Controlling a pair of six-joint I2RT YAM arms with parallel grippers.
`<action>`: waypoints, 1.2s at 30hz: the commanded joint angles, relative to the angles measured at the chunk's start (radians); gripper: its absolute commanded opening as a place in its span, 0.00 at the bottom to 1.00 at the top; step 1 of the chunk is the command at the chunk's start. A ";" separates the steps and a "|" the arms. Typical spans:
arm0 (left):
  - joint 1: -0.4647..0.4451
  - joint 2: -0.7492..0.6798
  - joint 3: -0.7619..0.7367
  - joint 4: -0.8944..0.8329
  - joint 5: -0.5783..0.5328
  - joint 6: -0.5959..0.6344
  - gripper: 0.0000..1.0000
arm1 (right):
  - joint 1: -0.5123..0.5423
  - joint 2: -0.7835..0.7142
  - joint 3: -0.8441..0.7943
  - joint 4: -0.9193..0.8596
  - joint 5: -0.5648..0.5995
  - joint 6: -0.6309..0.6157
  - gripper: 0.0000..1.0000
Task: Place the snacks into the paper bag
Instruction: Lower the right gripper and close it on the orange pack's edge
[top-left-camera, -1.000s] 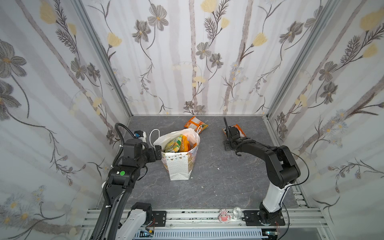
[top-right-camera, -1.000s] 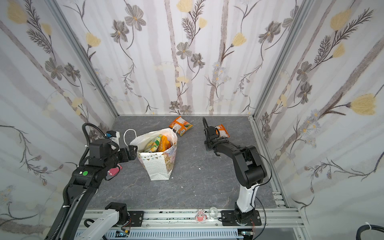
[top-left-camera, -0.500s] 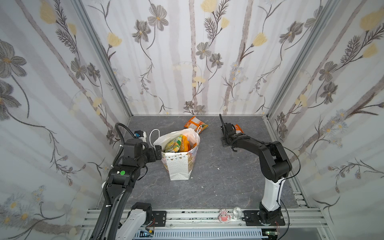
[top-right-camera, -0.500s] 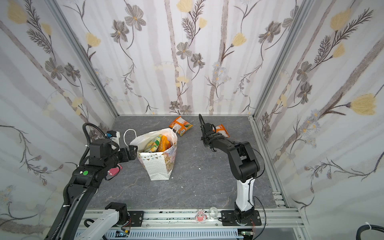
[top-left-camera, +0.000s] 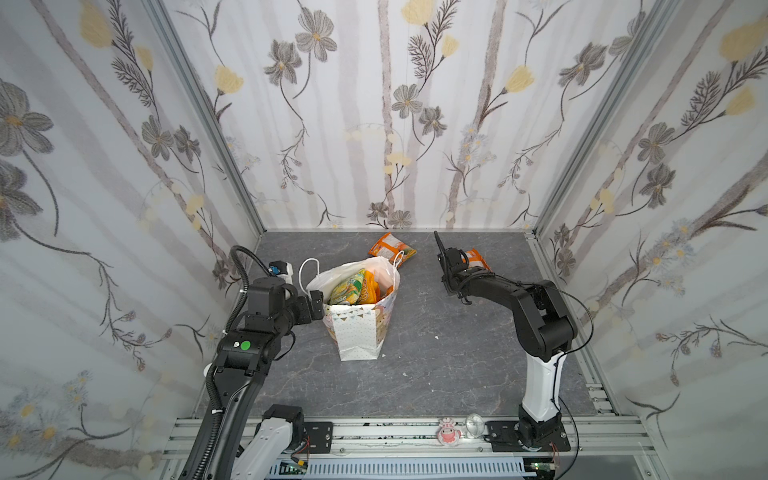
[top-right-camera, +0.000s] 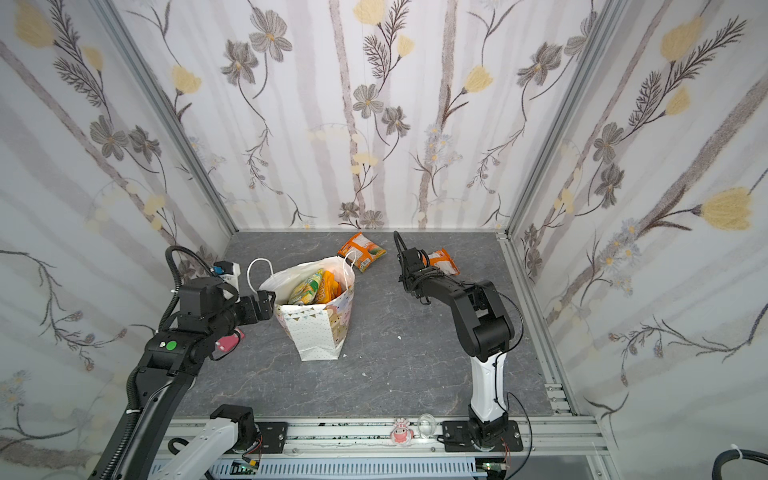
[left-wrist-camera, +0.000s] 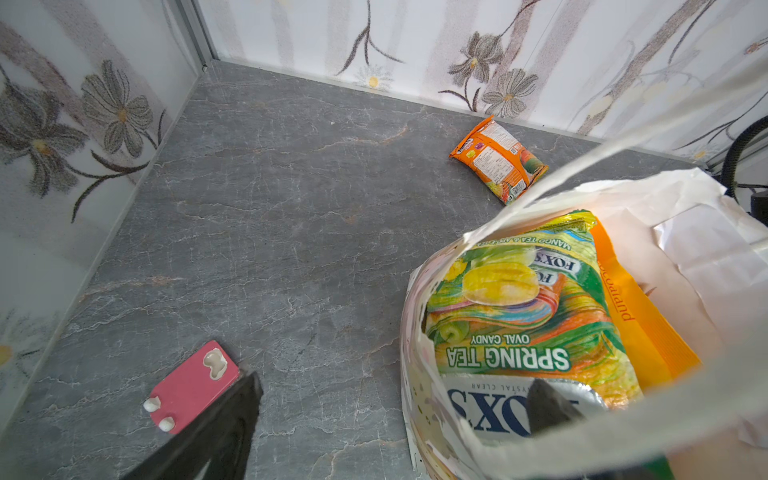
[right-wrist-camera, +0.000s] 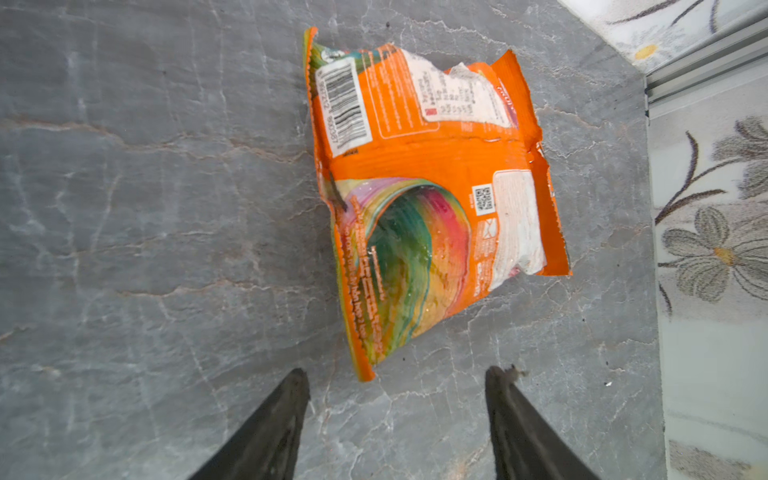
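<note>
Grey stone floor almost cleared. Crammed bag centre frame; two orange packets to go, upper centre. Empty right claw spread over one; left claw wide, straddling bag rim.

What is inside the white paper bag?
Inside the paper bag: a yellow-green Spring Tea candy packet and an orange packet beside it. Anything beneath them is covered.

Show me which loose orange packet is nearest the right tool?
The crinkly orange foil packet near the back right corner, by the right tool. The other orange packet lies behind the white paper bag.
</note>
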 joint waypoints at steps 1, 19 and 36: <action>0.000 -0.001 0.002 0.015 -0.003 0.008 1.00 | 0.007 0.006 0.009 0.022 0.046 -0.022 0.66; -0.001 -0.003 0.002 0.017 0.003 0.010 1.00 | 0.014 0.054 0.041 0.048 0.067 -0.026 0.49; 0.000 -0.004 0.001 0.017 0.002 0.010 1.00 | 0.012 0.106 0.085 0.039 0.041 -0.023 0.47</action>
